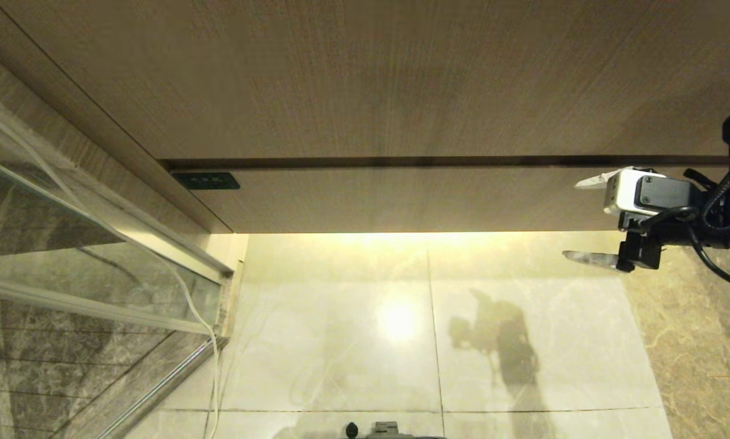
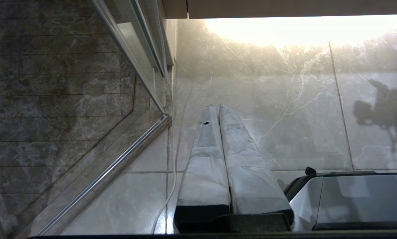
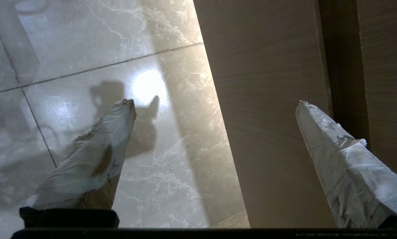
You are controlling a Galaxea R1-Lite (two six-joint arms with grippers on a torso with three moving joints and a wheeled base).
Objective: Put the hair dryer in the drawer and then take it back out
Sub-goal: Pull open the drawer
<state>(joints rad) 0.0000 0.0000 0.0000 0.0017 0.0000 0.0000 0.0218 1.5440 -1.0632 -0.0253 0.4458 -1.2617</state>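
Observation:
The hair dryer is out of view. The drawer [image 1: 413, 198] shows only as a shut, plain wood front with no handle, a long low panel under a dark gap; in the right wrist view the drawer [image 3: 271, 99] lies between the fingers. My right gripper [image 1: 571, 219] comes in from the right, slanting down and open, with one wrapped finger before the panel and the other below its bottom edge. Nothing is between the fingers of the right gripper [image 3: 215, 103]. My left gripper [image 2: 216, 108] hangs shut over the floor and holds nothing.
A taller wood panel [image 1: 371, 79] rises above the gap. A small dark plate [image 1: 206, 180] sits at the low panel's left end. A glass shower screen [image 1: 84, 274] stands to the left, and a pale cord [image 1: 188, 292] runs down it. Glossy marble floor [image 1: 340, 341] lies below.

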